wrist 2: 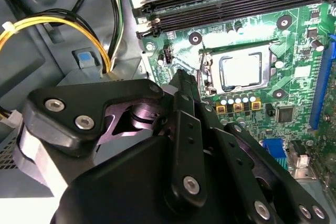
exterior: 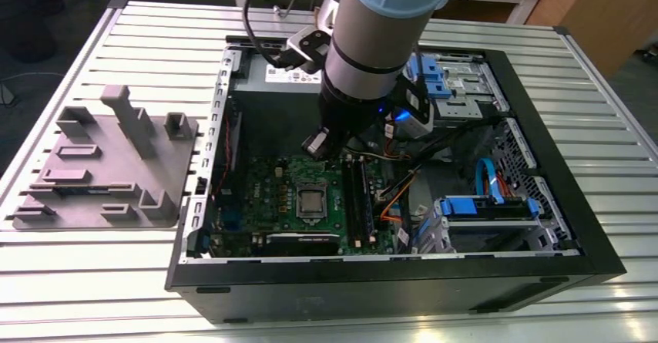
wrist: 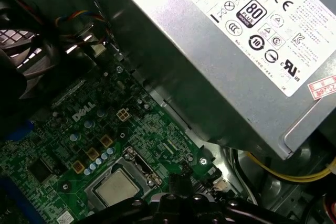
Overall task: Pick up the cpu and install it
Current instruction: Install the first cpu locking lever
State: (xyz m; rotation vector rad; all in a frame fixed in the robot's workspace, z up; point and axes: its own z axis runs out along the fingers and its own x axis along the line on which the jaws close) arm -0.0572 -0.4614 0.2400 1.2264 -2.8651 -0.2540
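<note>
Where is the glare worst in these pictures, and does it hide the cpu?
Exterior view: the slatted table glares white, while the cpu sits dim but visible. Second wrist view: the cpu top washes pale, outline clear. First wrist view: the grey labelled box is brightest; the cpu is evenly lit.

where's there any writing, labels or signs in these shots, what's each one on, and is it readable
grey metal box: a big label with round certification marks and rows of fine print; the rows are too small to read.
corner of that label: a red-framed stamp, blurred.
green board: a white logo and tiny white part markings, too small to read.
cpu, top face: no print can be made out.
</note>
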